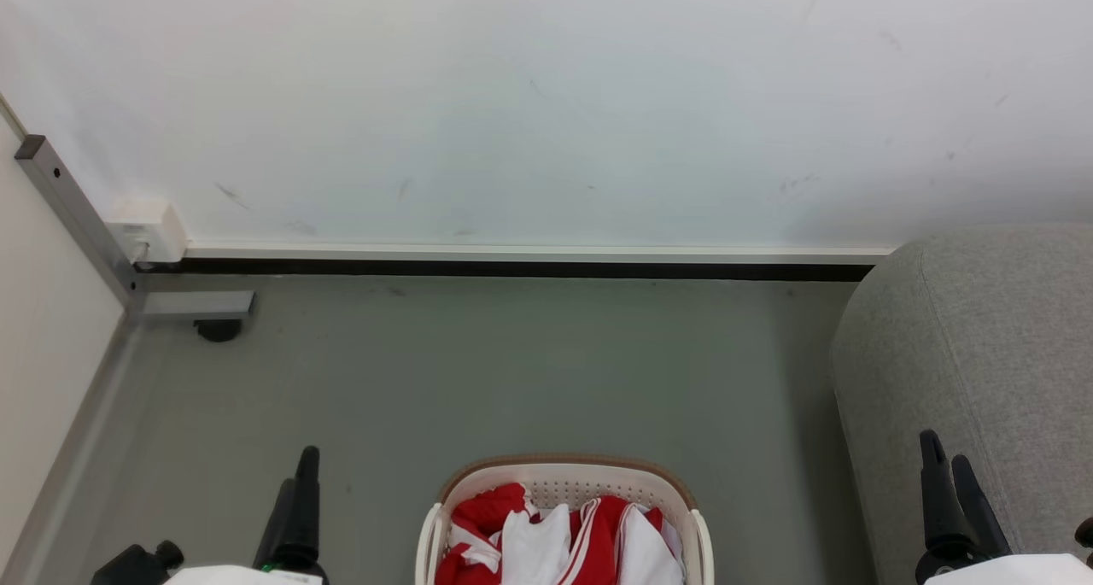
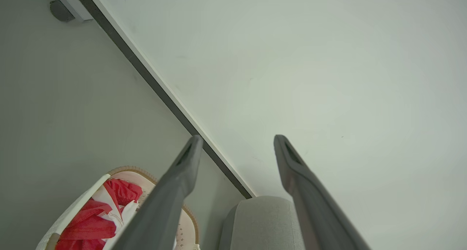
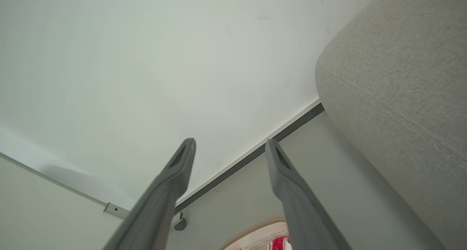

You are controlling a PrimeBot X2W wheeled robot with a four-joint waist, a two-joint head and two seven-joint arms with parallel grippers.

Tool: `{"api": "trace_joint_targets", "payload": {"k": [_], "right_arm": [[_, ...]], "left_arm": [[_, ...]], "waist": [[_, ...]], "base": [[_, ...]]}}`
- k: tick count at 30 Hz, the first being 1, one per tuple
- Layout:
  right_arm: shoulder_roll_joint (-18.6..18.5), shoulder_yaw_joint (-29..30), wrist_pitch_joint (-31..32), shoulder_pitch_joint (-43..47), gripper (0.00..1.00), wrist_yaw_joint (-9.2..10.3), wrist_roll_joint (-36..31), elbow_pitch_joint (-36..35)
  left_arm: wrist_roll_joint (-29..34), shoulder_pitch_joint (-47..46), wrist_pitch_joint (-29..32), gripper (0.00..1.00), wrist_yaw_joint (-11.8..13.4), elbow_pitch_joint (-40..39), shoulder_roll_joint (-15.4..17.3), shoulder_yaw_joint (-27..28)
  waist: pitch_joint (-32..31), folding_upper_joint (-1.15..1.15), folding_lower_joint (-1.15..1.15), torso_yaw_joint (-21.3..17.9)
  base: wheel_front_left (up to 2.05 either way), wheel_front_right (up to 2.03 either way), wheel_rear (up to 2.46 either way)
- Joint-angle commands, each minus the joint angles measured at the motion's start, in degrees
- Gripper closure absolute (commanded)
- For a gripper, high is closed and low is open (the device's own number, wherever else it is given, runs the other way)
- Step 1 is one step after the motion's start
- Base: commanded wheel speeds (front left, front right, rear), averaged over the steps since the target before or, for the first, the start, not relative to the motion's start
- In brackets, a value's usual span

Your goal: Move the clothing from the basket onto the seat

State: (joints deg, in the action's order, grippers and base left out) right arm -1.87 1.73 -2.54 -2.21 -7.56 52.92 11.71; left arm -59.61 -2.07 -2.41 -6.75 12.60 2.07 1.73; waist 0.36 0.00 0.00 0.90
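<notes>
Red-white clothing [image 1: 598,529], bottom-centre in cream plastic basket [image 1: 564,465], looks soft, light: pinch top fold; left gripper [image 2: 238,138], right gripper [image 3: 230,142] gape empty.

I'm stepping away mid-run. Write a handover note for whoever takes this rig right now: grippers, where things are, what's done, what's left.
Left gripper: jaws open, empty, raised to the left of the basket.
Right gripper: jaws open, empty, raised in front of the sofa.
Clothing: heaped in the basket, which stands on the floor between the grippers, left of the sofa.
Done: nothing yet; no clothing on the sofa part in view.
Left: grasp the clothing, lift it out and carry it right onto the sofa.
</notes>
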Motion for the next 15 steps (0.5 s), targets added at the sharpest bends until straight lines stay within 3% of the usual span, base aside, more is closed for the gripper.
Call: {"api": "trace_joint_targets", "payload": {"k": [1, 15], "right_arm": [[-0.6, -0.2, -0.5, -0.2, 0.0, 0.04, -1.8, -1.0], [-0.7, -1.6, -3.2, 0.4, 0.0, 0.06, -13.4, -1.7]], "left_arm": [[2.0, -0.3, -0.7, 0.0, 0.1, -1.1, 0.6, 0.0], [13.5, 0.2, -3.3, 0.0, -0.3, -2.4, 0.7, -1.2]], "waist": [[0.0, 0.0, 0.0, 0.0], [0.0, 0.0, 0.0, 0.4]], "base": [[0.0, 0.0, 0.0], [0.0, 0.0, 0.0]]}}
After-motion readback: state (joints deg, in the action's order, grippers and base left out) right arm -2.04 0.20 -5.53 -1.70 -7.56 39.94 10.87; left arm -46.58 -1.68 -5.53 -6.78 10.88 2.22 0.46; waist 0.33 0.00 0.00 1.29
